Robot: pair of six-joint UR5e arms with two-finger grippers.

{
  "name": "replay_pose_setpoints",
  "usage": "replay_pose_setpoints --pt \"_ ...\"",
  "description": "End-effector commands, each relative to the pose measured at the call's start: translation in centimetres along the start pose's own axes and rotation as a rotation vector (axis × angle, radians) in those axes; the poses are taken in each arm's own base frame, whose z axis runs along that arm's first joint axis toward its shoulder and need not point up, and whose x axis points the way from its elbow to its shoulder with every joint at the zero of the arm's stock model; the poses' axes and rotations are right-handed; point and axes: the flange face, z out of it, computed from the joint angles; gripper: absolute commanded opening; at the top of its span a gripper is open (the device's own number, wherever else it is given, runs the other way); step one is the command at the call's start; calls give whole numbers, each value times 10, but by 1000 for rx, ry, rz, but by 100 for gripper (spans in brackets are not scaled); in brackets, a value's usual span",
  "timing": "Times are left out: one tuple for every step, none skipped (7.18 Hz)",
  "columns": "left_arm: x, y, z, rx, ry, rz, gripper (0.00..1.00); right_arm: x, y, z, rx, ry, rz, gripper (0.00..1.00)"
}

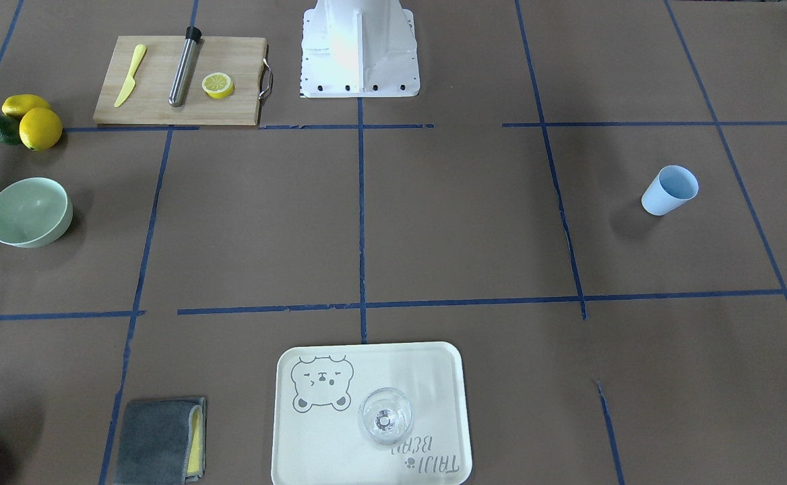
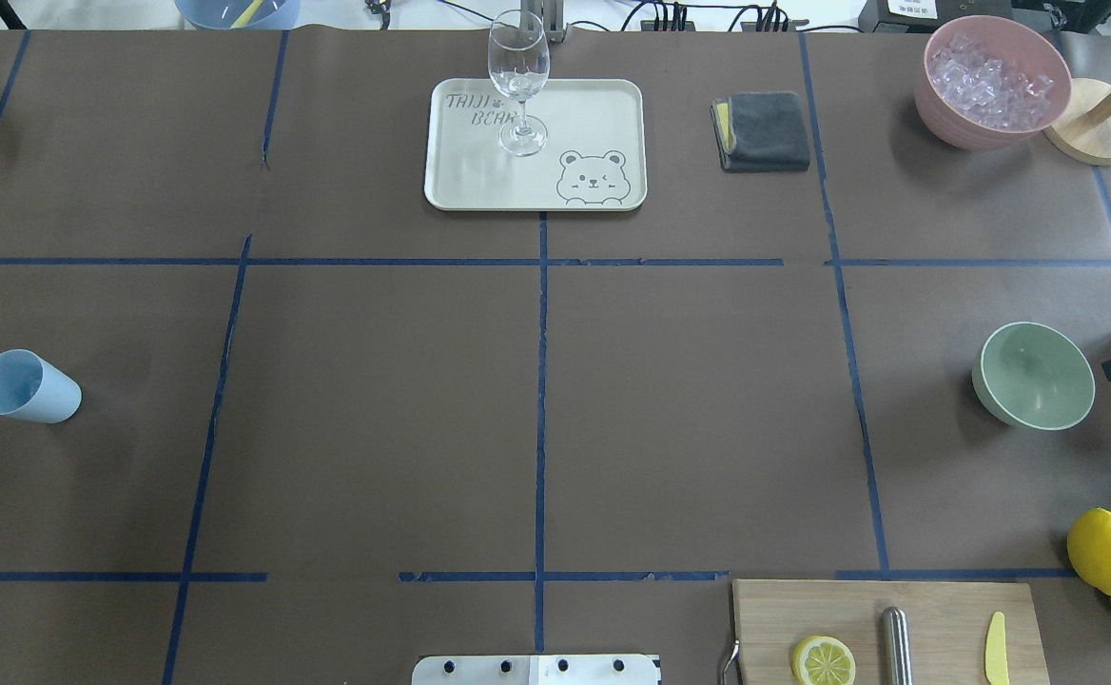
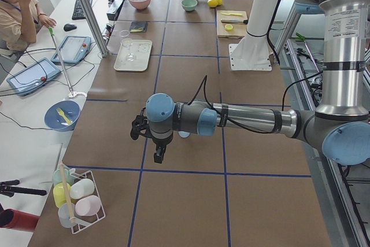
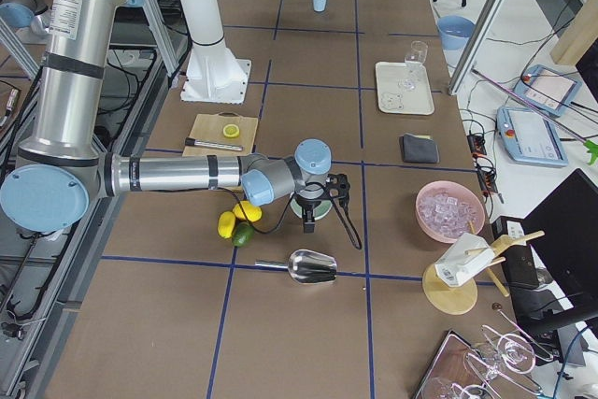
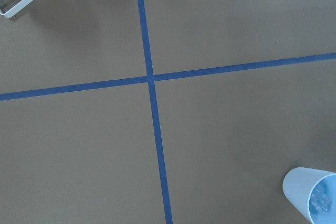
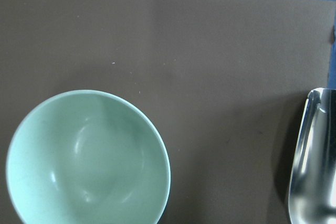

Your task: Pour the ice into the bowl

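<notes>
The pale mint-green bowl stands empty at my right side of the table; it also shows in the front view and fills the lower left of the right wrist view. The light blue cup stands at my far left. In the left wrist view the cup holds small clear ice cubes. My left gripper hangs above the table next to the cup; it is open. My right gripper hovers over the bowl's edge; it is open.
A pink container of ice stands far right. A metal scoop lies beside the bowl. A tray bears a wine glass. A grey cloth, cutting board and lemons lie around.
</notes>
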Motion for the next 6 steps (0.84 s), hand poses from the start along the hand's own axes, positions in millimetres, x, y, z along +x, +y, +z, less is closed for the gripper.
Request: replay_pose_setpoints --pt "1 0 -1 10 0 15 100 -13 -6 37 37 -38 69 97" --pt "1 -1 -1 13 -2 19 100 -15 -11 46 44 -51 117 92" --pt "1 -1 -1 13 -2 16 100 -15 -14 49 50 -58 112 90" --pt "1 -1 -1 13 -2 19 100 -14 -14 55 41 -52 113 77" --pt "1 -1 -1 13 -2 16 100 -16 -13 61 37 -40 107 49" --pt "1 -1 -1 13 0 16 100 -17 -12 62 37 -37 105 8"
